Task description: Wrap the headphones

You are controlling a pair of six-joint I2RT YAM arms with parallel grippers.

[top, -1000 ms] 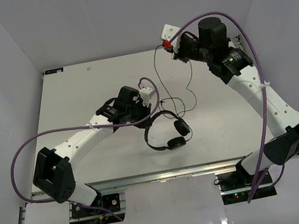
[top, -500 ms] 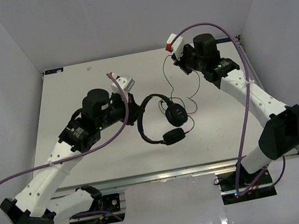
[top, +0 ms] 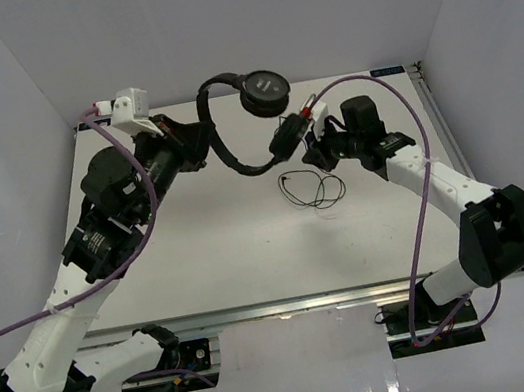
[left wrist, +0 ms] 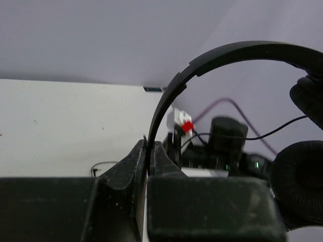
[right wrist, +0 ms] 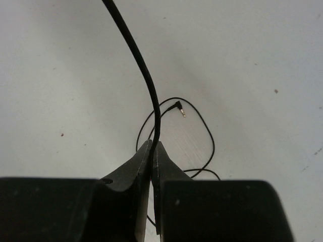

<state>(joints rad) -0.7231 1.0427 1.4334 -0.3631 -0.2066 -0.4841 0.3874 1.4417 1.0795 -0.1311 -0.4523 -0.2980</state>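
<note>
The black headphones (top: pixel 236 165) hang in the air over the far middle of the table. My left gripper (top: pixel 206 150) is shut on the thin headband (left wrist: pixel 217 54), which is pinched between its jaws. One round earcup (top: pixel 264 92) faces up and the other (top: pixel 284 138) hangs below it; both show at the right of the left wrist view (left wrist: pixel 302 186). My right gripper (top: pixel 307 150) is shut on the thin black cord (right wrist: pixel 144 75), just right of the lower earcup. The rest of the cord lies in loose loops on the table (top: pixel 317 188), with its plug (right wrist: pixel 179 107) resting flat.
White walls enclose the white table (top: pixel 202 257) on three sides. Thick purple robot cables (top: pixel 418 219) arc along both arms. The left arm (top: pixel 98 245) stretches from the near left toward the far edge.
My left gripper has lifted the headphones up and toward the far wall. My right gripper has come down with the cord, close to the lower earcup. The cord loops now lie slack.
</note>
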